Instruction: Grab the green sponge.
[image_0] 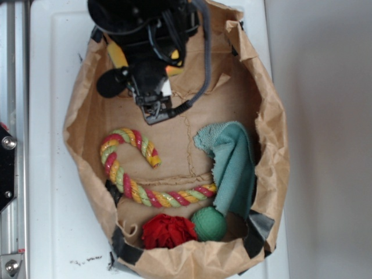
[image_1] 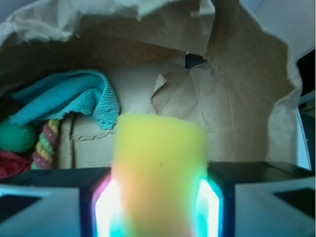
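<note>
Sponge (image_1: 160, 168) filled the lower middle of the wrist view, a yellow foam block squeezed between the two fingers of the gripper (image_1: 159, 207). The gripper was closed on the green sponge; its sides bulged a little above the fingers, so the grip looked firm. The dark green layer was not visible from this side. In the exterior view the arm covered the upper left of the frame and only small yellow bits (image_0: 173, 71) showed near it, which were probably the sponge, though I could not be sure.

My judgement was that the grasp step was already done, or almost done. The next move would call for a straight lift out of the paper bag (image_0: 273, 145), keeping the grip closed and staying away from the crumpled bag walls, which stood high around the arm.

Counted, the things in the bag were these: one sponge, in the gripper; one teal cloth (image_0: 232, 165) at the right of the exterior frame; one rope toy (image_0: 131, 180) of red, yellow and green strands, curved across the middle; one green ball (image_0: 209, 224) and one red knitted ball (image_0: 168, 231), lying just beside each other at the lower middle. There was one bag, lying on the white tabletop (image_0: 46, 174). All these other things lay well apart from the gripper.
</note>
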`<state>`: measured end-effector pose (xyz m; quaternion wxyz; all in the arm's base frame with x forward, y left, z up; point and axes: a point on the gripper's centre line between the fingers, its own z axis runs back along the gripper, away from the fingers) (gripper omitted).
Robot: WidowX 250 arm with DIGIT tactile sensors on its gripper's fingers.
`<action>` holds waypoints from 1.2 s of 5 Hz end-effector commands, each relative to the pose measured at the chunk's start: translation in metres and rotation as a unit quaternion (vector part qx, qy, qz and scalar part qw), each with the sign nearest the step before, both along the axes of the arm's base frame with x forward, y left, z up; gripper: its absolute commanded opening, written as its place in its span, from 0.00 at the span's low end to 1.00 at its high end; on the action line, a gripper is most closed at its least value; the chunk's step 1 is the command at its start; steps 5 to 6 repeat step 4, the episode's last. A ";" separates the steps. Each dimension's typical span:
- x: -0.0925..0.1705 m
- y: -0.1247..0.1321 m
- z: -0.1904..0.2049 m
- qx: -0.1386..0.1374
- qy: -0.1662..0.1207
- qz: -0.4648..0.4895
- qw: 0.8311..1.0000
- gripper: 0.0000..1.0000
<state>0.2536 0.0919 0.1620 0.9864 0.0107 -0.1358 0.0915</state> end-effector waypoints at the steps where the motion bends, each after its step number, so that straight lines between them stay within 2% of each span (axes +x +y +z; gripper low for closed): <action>1: 0.004 -0.031 0.041 0.084 -0.027 -0.058 0.994 0.00; 2: 0.000 -0.053 0.041 0.090 -0.025 -0.095 0.991 0.00; 3: 0.002 -0.056 0.039 0.075 -0.017 -0.106 0.991 0.00; 4: 0.008 -0.054 0.034 0.093 -0.023 -0.100 0.990 0.00; 6: 0.008 -0.054 0.034 0.093 -0.023 -0.100 0.990 0.00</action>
